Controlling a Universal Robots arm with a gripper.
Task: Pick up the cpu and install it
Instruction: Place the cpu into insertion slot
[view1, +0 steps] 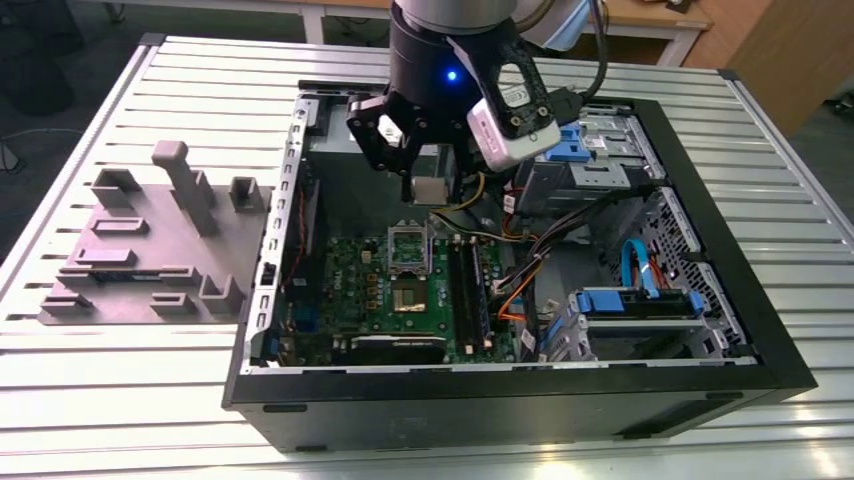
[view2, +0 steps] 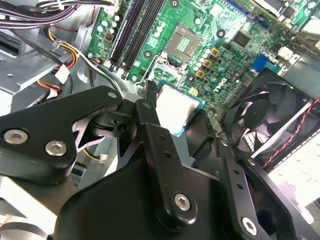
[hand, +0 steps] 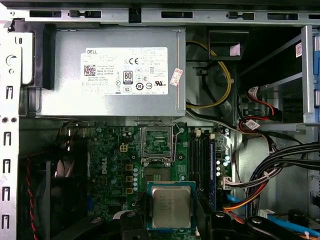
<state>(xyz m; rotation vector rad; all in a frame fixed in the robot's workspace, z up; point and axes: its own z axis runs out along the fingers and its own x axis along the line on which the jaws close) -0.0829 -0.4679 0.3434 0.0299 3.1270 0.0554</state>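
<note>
The cpu (hand: 171, 207) is up in the air over the green board (view1: 350, 290), inside the big black computer box (view1: 754, 300). The gripper (view1: 426, 182) has its fingers squeezed on the chip's sides, holding it flat near the board's open socket (hand: 157, 145).

Square silver-grey cpu (hand: 171, 207), aloft

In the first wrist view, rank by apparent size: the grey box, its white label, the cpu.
1. grey box
2. white label
3. cpu, which is nearest the camera, so it looks larger against the others than it really is.
</note>
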